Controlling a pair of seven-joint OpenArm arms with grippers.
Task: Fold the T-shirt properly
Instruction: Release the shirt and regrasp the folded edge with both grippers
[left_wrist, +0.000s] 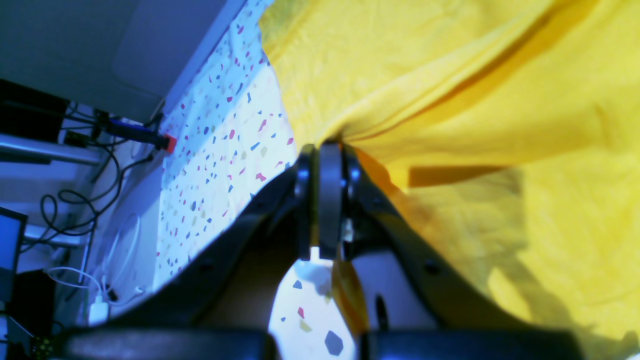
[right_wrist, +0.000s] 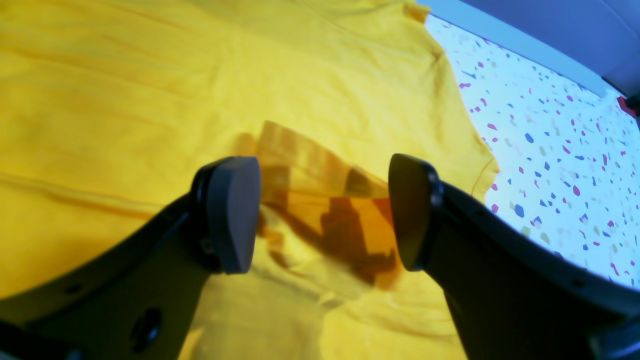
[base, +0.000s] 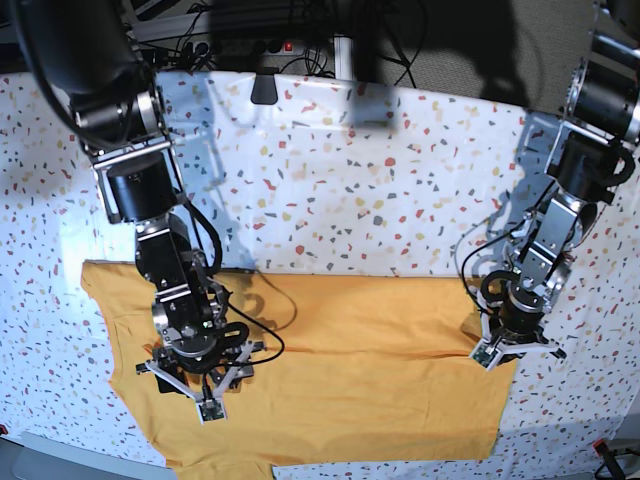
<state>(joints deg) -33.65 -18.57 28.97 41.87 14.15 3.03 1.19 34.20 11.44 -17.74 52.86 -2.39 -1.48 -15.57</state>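
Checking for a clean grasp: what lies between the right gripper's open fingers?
Only T-shirt fabric, darkened by shadow, shows under the open right gripper in the right wrist view; nothing is gripped.

The place looks like a robotics lab or test bench. A speckled terrazzo-pattern table cover (base: 340, 190) fills the middle of the base view, a power strip with tangled black cables (base: 290, 45) runs along the top edge, and two black robot arms frame the sides.

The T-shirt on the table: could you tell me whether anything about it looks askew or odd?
The T-shirt lies mostly flat, but creases fan from the edge pinched by the left gripper. Nothing looks damaged.
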